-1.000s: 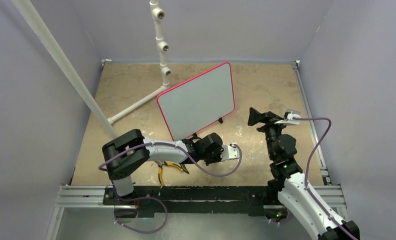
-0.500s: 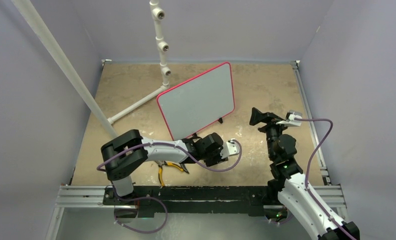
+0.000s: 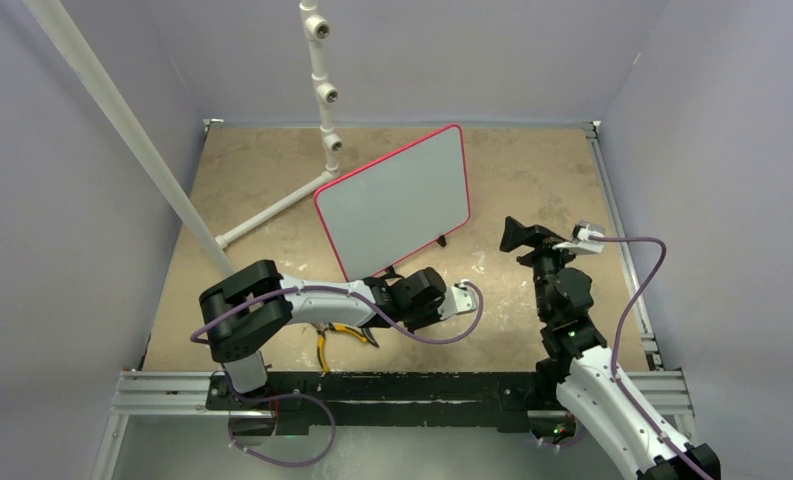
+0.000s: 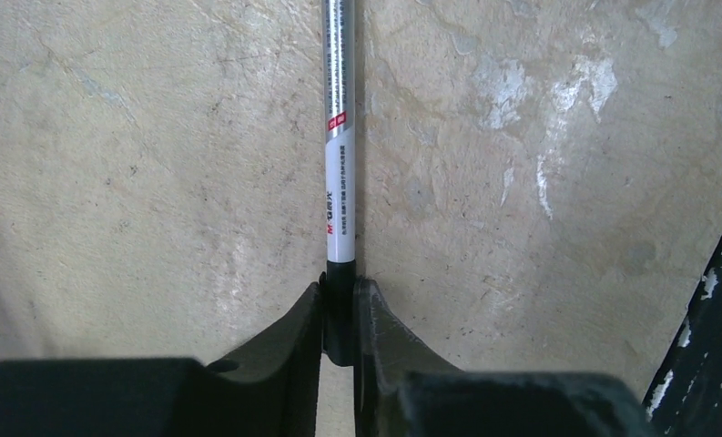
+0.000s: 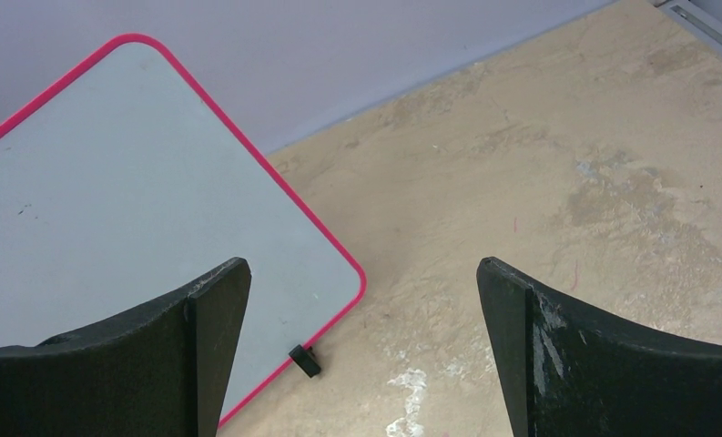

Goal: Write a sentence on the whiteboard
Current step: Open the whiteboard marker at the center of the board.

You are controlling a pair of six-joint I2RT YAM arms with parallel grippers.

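1. The whiteboard (image 3: 392, 200) is seen at mid-table, set at an angle to the table (image 3: 532, 170) edges, with a red-pink frame and a plain grey face. A black foot (image 5: 305, 360) is noted under its lower edge.
2. The left gripper (image 4: 340, 314) is clamped tight on the dark end of a marker (image 4: 340, 164), whose barrel is pointed straight ahead over the tan surface.
3. The right gripper (image 5: 361, 264) is spread wide with nothing gripped, and is aimed at the board's near right corner.
4. Yellow-handled pliers (image 3: 334, 335) are partly covered by the left arm.
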